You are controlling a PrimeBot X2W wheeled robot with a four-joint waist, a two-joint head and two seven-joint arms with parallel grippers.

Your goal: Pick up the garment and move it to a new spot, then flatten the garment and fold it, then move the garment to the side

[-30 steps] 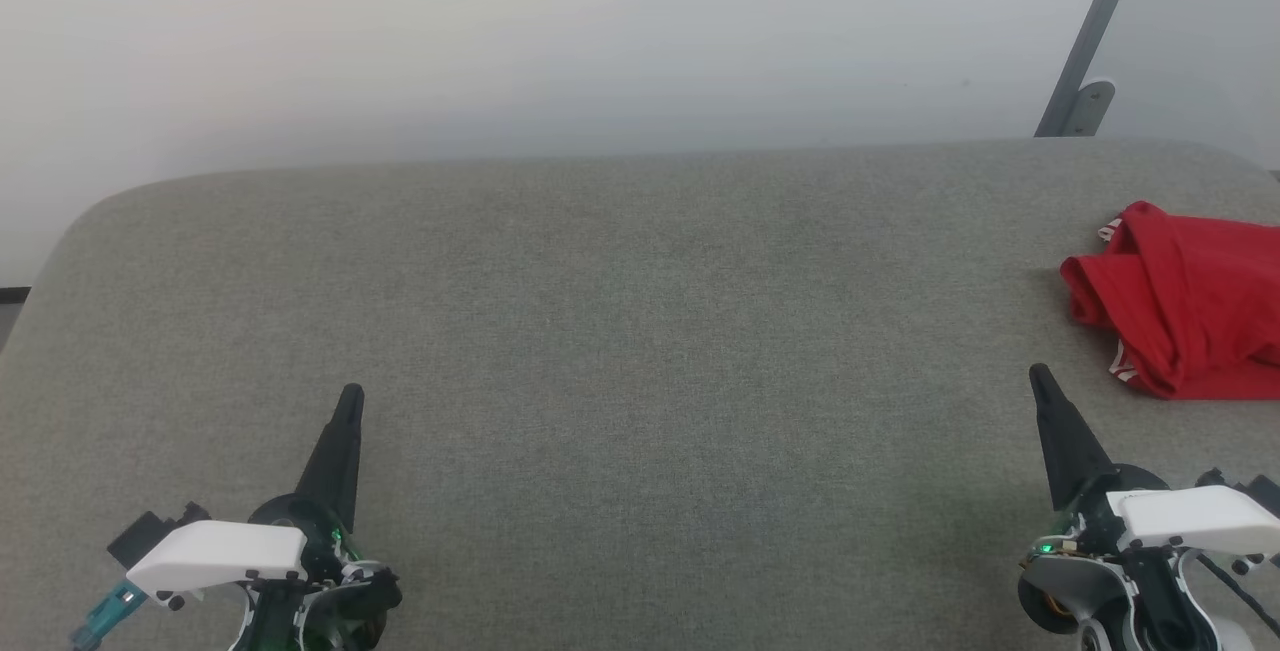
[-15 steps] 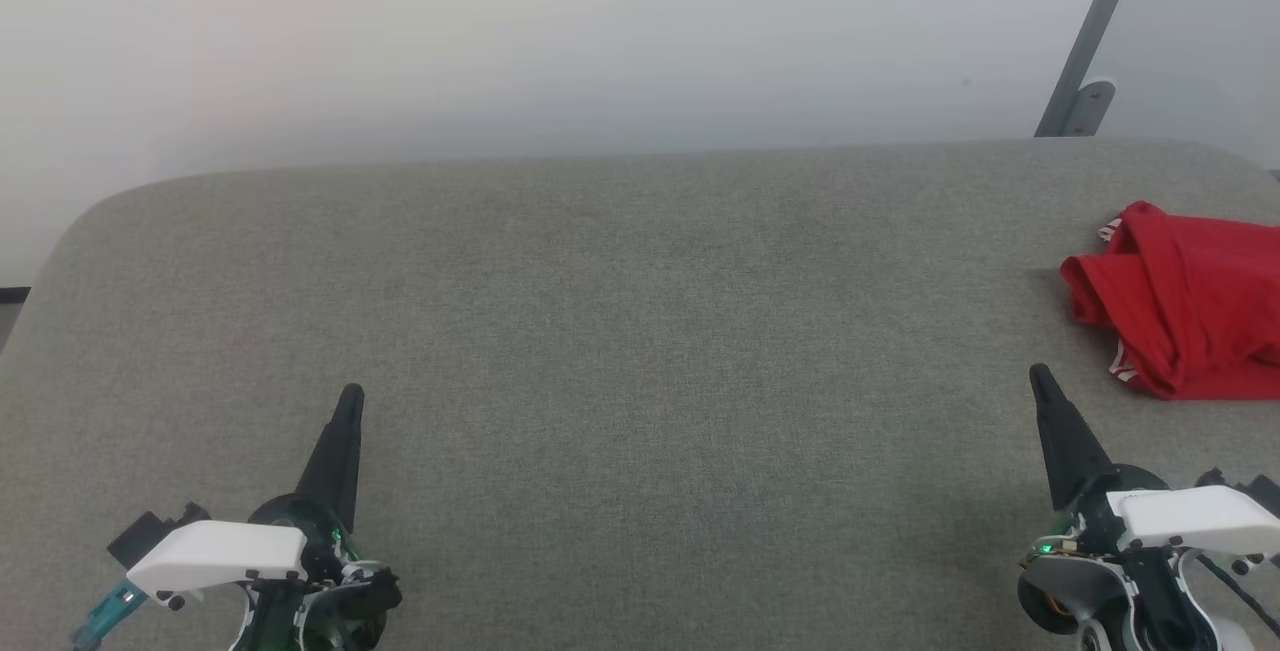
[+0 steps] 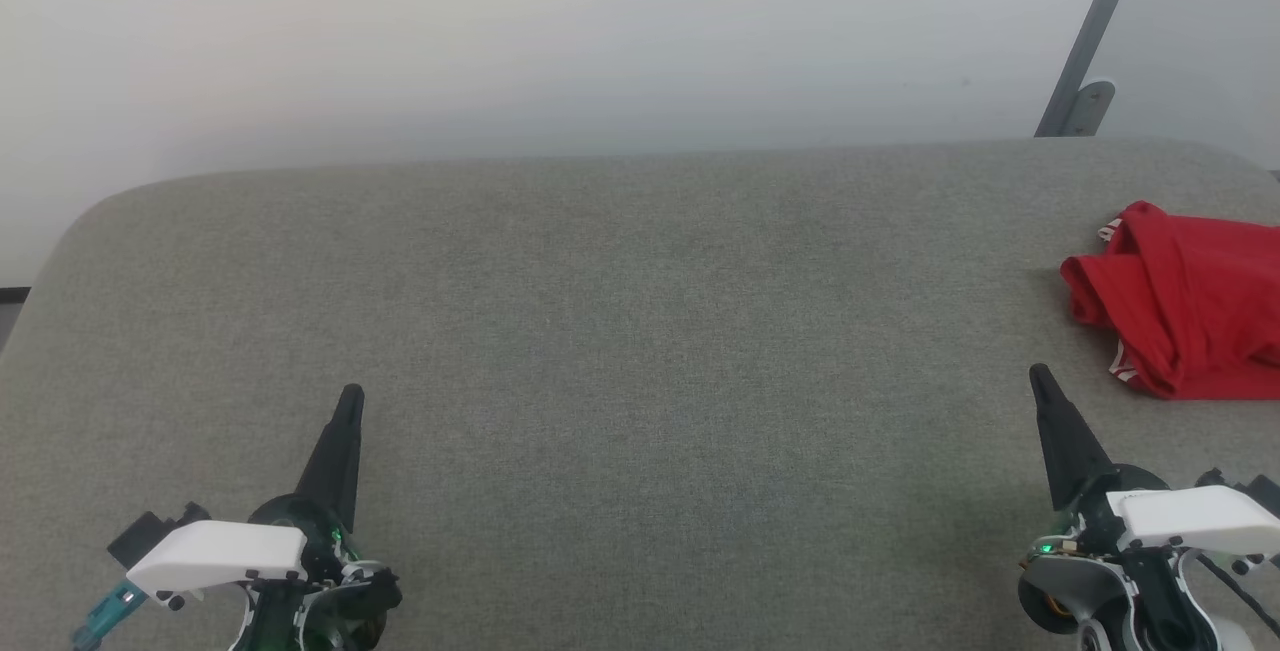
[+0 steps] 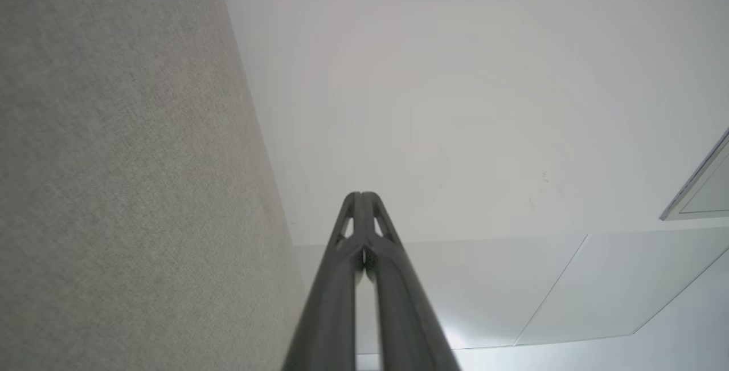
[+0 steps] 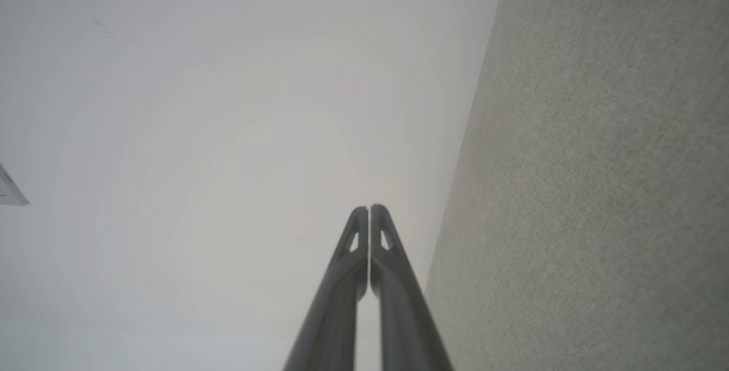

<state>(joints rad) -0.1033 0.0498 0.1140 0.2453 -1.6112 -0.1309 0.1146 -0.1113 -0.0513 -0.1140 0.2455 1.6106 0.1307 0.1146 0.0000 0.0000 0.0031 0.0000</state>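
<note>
The garment (image 3: 1185, 296), bright red with striped white trim, lies bunched at the far right of the grey fabric surface (image 3: 620, 331), partly cut off by the picture's right edge. My right gripper (image 3: 1038, 374) is at the lower right, shut and empty, its tips a short way left of and nearer than the garment. My left gripper (image 3: 351, 394) is at the lower left, shut with nothing in it, far from the garment. In the wrist views the left gripper (image 4: 361, 195) and the right gripper (image 5: 369, 209) have their tips pressed together, pointing toward the pale wall.
A pale wall (image 3: 560, 41) rises behind the surface's rounded far edge. A grey metal strut with a foot (image 3: 1085, 61) leans at the back right. The wide middle of the grey surface lies between the two grippers.
</note>
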